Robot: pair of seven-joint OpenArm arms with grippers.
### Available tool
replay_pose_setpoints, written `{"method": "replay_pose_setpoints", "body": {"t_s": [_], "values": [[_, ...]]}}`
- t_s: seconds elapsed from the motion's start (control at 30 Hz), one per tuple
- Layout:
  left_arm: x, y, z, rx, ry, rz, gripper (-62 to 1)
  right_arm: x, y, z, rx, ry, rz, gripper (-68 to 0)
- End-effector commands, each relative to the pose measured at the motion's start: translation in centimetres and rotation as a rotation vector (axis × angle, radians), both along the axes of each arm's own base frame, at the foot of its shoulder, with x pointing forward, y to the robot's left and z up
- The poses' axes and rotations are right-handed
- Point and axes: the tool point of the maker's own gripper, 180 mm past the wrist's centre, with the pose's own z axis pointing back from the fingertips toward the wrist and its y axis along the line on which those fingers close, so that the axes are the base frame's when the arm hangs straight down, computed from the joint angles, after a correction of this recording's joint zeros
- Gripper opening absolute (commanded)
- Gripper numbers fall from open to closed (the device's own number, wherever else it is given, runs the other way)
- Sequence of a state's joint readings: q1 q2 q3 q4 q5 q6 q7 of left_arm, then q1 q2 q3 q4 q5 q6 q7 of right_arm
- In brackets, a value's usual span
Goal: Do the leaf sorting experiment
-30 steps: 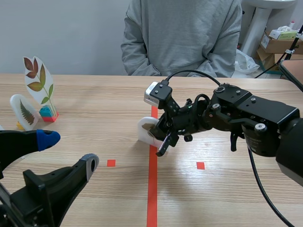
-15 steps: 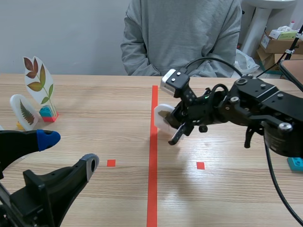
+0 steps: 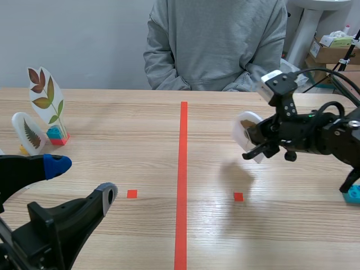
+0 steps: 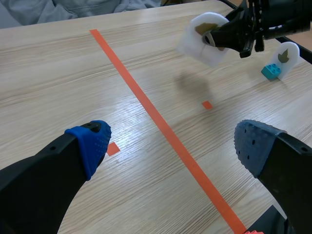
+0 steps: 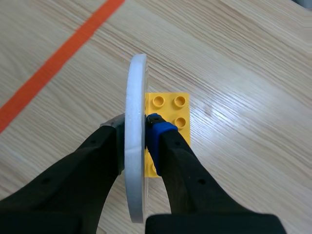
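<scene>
Scene view: a person [image 3: 216, 45] sits at twelve o'clock; a tall leaf card [image 3: 46, 98] and a small fern card [image 3: 29, 134] stand at nine o'clock. At three o'clock the right claw [image 3: 254, 147] is clenched on a white leaf card [image 3: 245, 130] with a yellow block [image 5: 170, 109] base, held clear of the surface [image 3: 112, 129]. The left claw [image 3: 81, 179], at seven o'clock, gapes released.

Bright, even indoor light, soft shadows and mild sheen on the table [image 3: 112, 140].

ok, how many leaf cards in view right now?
4: tall card and small fern card standing on the left; held card in the right claw; fourth card on a teal block at right. Others may be hidden.
</scene>
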State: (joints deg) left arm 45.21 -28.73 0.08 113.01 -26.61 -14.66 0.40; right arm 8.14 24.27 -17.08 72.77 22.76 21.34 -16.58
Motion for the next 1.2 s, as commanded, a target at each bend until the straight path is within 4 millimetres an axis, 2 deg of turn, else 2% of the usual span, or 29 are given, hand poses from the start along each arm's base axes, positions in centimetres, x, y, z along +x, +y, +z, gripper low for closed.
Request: {"method": "replay_pose_setpoints", "body": {"t_s": [0.0,0.23,0.47,0.7,1.17], "values": [[0.1,-0.2,0.8,-0.022,-0.022,0.001,-6.7,0.6,-0.8,1.6,0.019,-0.051,-0.030,-65.8],[0.1,-0.2,0.8,-0.022,-0.022,0.001,-6.7,-0.9,-5.7,1.9,0.038,-0.051,-0.198,-65.8],[0.1,-0.2,0.8,-0.022,-0.022,0.001,-6.7,-3.0,-9.7,0.8,0.038,-0.013,-0.326,-65.8],[0.1,-0.2,0.8,-0.022,-0.022,0.001,-6.7,-4.3,-11.8,0.0,0.045,0.012,-0.406,-65.8],[0.1,-0.3,0.8,-0.022,-0.021,0.001,-6.7,-7.0,-13.6,-2.6,0.010,0.086,-0.532,-65.8]]}}
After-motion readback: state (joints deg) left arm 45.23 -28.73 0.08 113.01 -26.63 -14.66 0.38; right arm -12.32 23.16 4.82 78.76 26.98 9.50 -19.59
